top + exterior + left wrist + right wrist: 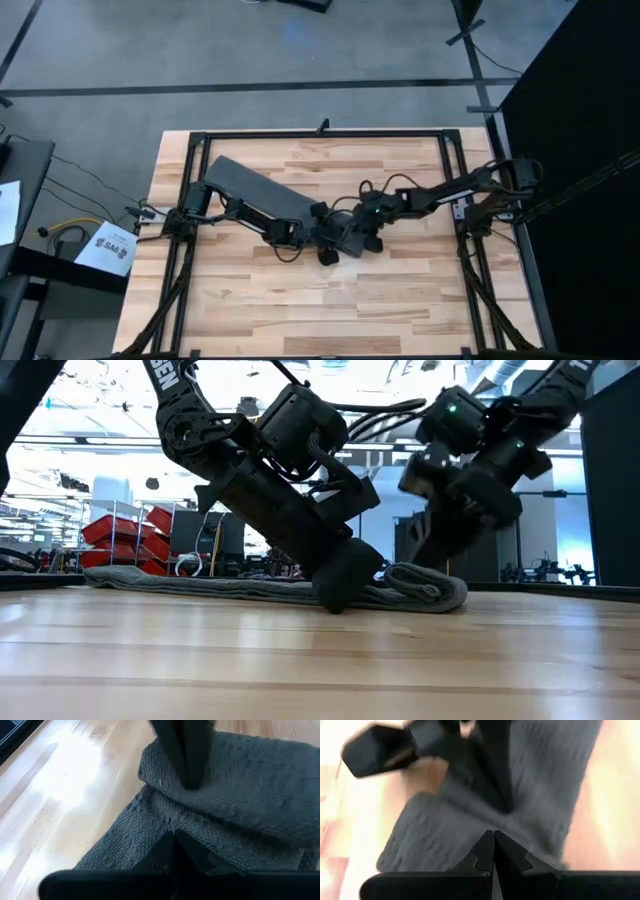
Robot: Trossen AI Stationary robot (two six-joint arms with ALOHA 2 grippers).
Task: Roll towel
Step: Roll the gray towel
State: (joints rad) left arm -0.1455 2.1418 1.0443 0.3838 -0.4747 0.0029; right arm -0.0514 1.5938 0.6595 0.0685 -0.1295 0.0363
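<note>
Mid-table, grey towel (250,587) part-rolled

This is a robotics lab or test hall, not a home. The pale wooden worktop (400,300) sits inside a black metal frame (320,133) that carries two dark arms, and it stands on a bare grey concrete floor (250,50) marked with strips of black tape (300,86). Loose cables (80,180) trail off to the side beside a printed paper sheet (105,248). Looking level across the worktop, the room behind is wide and open, with red storage bins (125,532) stacked on shelving, bright ceiling lights and exposed ducting (505,372) overhead, and more equipment stands along the far side. A black partition (575,150) closes off one edge
</note>
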